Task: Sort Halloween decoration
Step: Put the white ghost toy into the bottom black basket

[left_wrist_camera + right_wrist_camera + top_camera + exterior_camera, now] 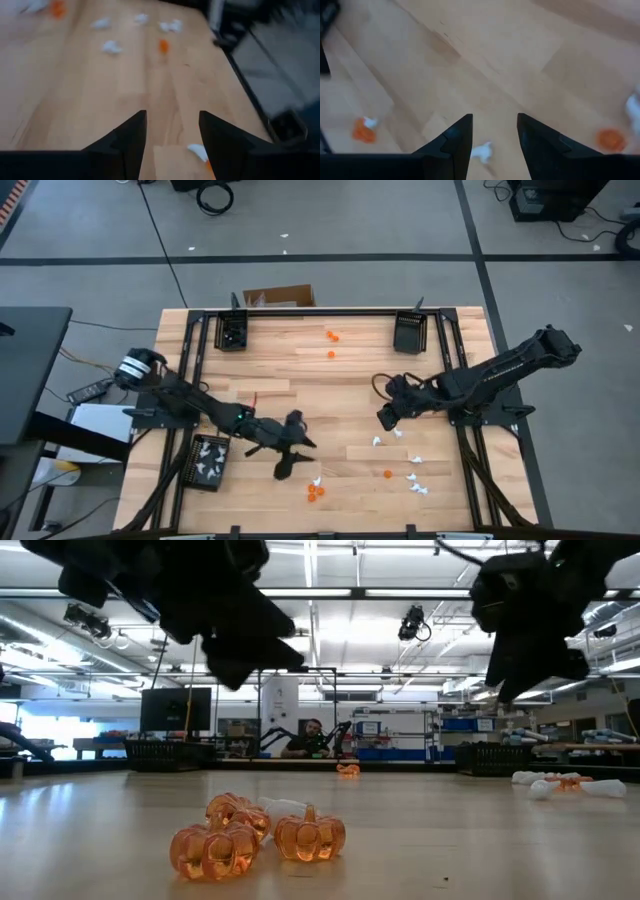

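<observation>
Wooden table (300, 385), scattered trinkets (316, 491), left gripper (290, 465) and right gripper (385, 420) parted, empty.

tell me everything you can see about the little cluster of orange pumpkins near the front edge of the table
The orange pumpkins are small, ribbed, translucent trinkets that look like glossy plastic or resin. The low view shows at least three, upright and bunched so that they touch, with a white trinket lying right behind them. From above, the cluster rests on bare wood near the table's front edge, just beyond the left claw. No claw touches it.
</observation>
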Robot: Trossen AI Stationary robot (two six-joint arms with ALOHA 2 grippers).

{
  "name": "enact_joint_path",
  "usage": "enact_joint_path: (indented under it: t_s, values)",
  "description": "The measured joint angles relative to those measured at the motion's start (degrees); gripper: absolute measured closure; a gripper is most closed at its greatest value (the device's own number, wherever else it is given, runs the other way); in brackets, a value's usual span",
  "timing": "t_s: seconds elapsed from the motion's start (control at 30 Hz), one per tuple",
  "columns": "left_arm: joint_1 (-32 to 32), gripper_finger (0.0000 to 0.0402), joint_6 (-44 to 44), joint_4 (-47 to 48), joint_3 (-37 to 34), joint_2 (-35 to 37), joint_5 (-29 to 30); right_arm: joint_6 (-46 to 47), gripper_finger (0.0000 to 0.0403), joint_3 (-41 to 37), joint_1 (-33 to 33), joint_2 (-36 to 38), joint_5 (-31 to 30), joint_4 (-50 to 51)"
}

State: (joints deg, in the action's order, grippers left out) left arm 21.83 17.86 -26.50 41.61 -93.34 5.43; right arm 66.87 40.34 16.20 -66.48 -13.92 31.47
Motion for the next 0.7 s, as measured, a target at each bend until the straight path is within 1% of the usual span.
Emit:
enact_joint_path:
  t_s: [0.1, 0.2, 0.4, 0.5, 0.6, 0.7]
  values:
    - [0.4, 0.0212, -9.5, -0.5, 3.4, -3.3, -3.1, 9.0, 0.0241, 0.0, 4.0, 0.0, -2.7, -0.1]
    - [0.3, 0.0212, -14.2, -0.4, 6.9, -7.3, -3.9, 15.0, 0.0241, 0.0, 7.1, 0.0, -3.4, -0.1]
    - [0.6, 0.0212, -14.5, -0.4, 14.5, -16.3, -4.1, 25.9, 0.0241, 0.0, 12.6, 0.0, -3.2, -0.6]
    - [2.0, 0.0212, -14.4, 0.2, 16.9, -19.7, -4.2, 29.5, 0.0241, 0.0, 15.4, 0.0, -4.7, -1.0]
    - [3.3, 0.0212, -14.5, 2.7, 18.3, -21.0, -4.4, 32.9, 0.0241, 0.0, 18.5, 0.0, -6.9, -1.5]
    - [4.0, 0.0212, -14.2, 6.2, 18.5, -21.0, -4.5, 35.9, 0.0241, 0.0, 21.7, 0.0, -10.8, -2.0]
